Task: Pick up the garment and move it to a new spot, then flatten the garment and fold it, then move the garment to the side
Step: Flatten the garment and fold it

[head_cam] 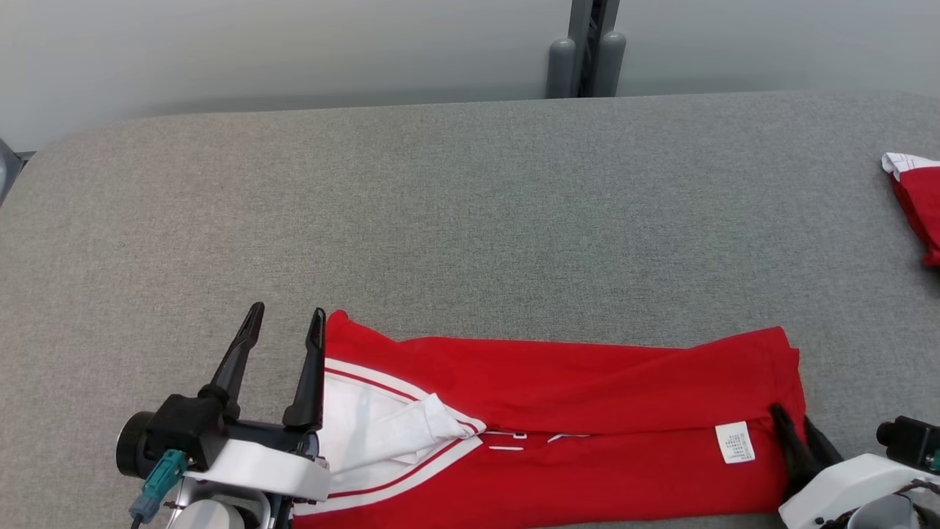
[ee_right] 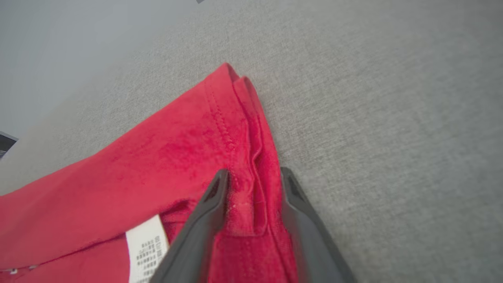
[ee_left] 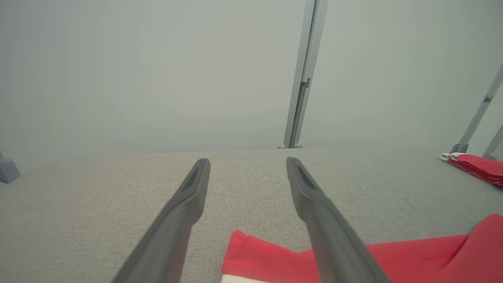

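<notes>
The red garment [head_cam: 587, 411] lies folded into a long strip along the near edge of the grey table [head_cam: 470, 220], its white striped collar at the left end and a white label [head_cam: 735, 442] near the right end. My left gripper [head_cam: 286, 314] stands open just left of the collar end with nothing between its fingers; its wrist view has the garment [ee_left: 267, 255] under the right finger of the gripper [ee_left: 247, 161]. My right gripper [head_cam: 792, 416] is at the garment's right hem. In the right wrist view that gripper [ee_right: 254, 175] straddles the doubled hem [ee_right: 251, 149], jaws partly closed, still apart.
Another red and white folded cloth [head_cam: 922, 198] lies at the table's far right edge. A grey post [head_cam: 585, 51] stands behind the table against the pale wall. Bare grey table spreads beyond the garment.
</notes>
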Available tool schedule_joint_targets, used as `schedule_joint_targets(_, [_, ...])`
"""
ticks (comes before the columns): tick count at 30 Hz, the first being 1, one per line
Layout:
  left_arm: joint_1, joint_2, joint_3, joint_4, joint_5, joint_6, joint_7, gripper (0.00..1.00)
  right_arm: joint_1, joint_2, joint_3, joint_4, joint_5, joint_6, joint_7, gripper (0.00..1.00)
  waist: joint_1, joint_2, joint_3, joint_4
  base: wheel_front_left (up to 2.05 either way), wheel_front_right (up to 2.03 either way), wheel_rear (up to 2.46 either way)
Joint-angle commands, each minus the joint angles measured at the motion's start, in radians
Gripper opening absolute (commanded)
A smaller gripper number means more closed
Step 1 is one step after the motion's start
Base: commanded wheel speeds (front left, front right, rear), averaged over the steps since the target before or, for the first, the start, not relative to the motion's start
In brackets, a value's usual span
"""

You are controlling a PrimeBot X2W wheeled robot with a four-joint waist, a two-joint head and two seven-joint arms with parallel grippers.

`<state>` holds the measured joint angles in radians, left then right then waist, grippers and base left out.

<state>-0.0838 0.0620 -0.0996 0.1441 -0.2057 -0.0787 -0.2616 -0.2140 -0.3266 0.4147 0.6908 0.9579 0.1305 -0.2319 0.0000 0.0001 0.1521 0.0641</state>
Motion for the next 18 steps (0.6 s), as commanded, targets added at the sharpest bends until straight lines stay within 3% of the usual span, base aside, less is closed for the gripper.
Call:
schedule_joint_targets(1, [0.004, 0.003, 0.006, 0.002, 0.014, -0.006, -0.004, 1.00, 0.015, 0.017, 0.032, 0.007, 0.014, 0.000, 0.017, 0.00, 0.0000, -0.0001, -0.001, -0.001, 0.00, 0.00, 0.00])
schedule_joint_targets(12, [-0.001, -0.006, 0.014, 0.007, 0.028, -0.017, -0.004, 1.00, -0.037, -0.068, 0.048, 0.004, 0.048, -0.001, -0.017, 0.00, 0.0000, -0.0001, -0.001, -0.006, 0.00, 0.00, 0.00])
schedule_joint_targets(18, [-0.011, -0.008, 0.019, 0.008, 0.032, -0.022, -0.004, 1.00, -0.087, -0.159, 0.045, 0.044, 0.071, -0.001, -0.004, 0.00, 0.0000, -0.0001, 0.008, -0.005, 0.00, 0.00, 0.00])
